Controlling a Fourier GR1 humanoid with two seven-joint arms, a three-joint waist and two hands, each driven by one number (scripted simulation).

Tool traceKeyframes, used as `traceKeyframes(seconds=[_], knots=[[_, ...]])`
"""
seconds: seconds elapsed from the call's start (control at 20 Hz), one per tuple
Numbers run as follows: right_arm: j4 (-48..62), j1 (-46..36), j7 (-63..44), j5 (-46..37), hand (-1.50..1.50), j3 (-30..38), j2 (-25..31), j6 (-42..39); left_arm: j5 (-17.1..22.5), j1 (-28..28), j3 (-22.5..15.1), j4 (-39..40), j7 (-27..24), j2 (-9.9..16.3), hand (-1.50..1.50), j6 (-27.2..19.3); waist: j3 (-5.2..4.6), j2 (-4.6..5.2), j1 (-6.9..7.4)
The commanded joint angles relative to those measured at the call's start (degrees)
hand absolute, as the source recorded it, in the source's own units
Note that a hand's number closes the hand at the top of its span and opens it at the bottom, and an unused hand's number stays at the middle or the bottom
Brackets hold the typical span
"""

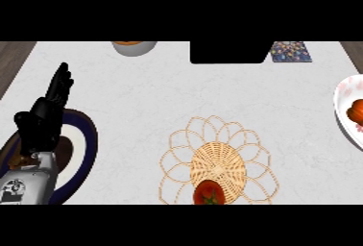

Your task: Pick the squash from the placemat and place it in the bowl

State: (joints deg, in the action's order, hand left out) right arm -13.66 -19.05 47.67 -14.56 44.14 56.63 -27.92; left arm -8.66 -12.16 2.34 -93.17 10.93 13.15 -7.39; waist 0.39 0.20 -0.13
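1. White marbled table (pixel 177 96); a dark strip of floor (pixel 14 55) shows beyond its left edge.
2. Open room mid-table, between the woven placemat (pixel 216 163) and far edge.
3. Squash (pixel 208 193) lies on the placemat at the near edge, well apart from the left hand (pixel 46 113), whose fingers (pixel 62 81) are straight, holding nothing.
4. The bowl (pixel 135 47) sits at the right edge.

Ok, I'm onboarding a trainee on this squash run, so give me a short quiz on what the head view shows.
1. True or false: the left hand is curled round the squash.
2. Which item sits on the woven placemat? A) dark-rimmed plate B) squash C) patterned book
3. Fill in: the floral bowl lies at the view's ____ edge.

Key:
1. False; the hand is open over the dark-rimmed plate, apart from the squash.
2. B
3. right
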Motion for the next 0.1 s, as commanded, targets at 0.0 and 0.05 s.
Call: traceKeyframes(seconds=[0.0,0.05], knots=[[-0.3,5.7,12.0,1.1,-1.50,-0.2,-1.2,-11.6,0.9,0.5,0.8,-1.7,0.9,0.8,0.00,0.9,0.01,-0.24,-0.36],[-1.0,4.4,10.8,1.5,-1.50,-0.3,-0.4,-11.9,0.9,-1.7,1.4,0.2,1.0,1.1,0.00,0.7,-0.01,-0.06,-0.42]])
